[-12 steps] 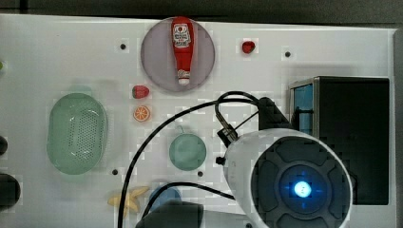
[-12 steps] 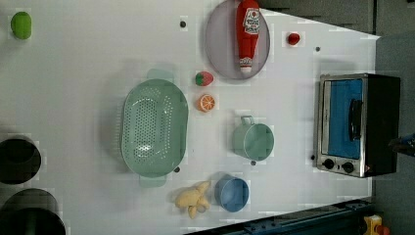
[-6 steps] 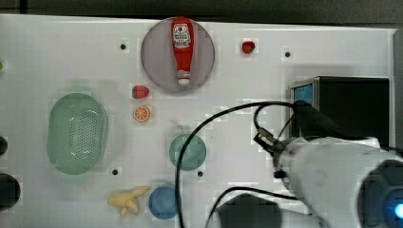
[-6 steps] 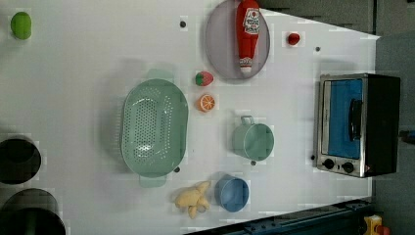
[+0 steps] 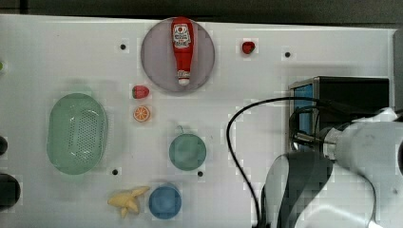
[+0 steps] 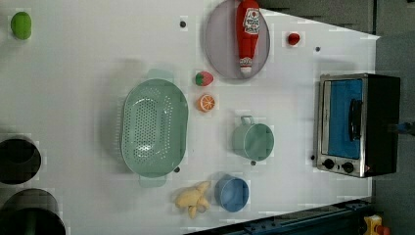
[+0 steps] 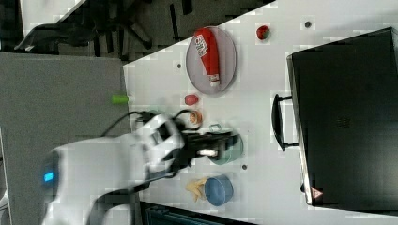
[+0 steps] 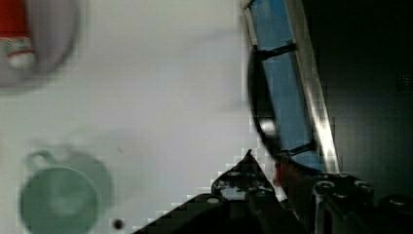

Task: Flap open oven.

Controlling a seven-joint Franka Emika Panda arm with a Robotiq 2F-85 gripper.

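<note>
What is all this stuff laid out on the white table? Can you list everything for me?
oven: one, black with silver front and blue glass door, shut, left view's right
plate: one, grey, left view's top
ketchup bottle: one, red, lying on the plate
colander: one, pale green, left view's middle
mug: one, pale green, between colander and oven
bowl: one, blue, beside the banana
banana: one, yellow
orange half: one
strawberry: one, red
small red item: one, kind unclear
green item: one, left view's top left
gripper: one, black, above the mug in the right view

Black oven (image 6: 359, 125) — blue glass door shut
</note>
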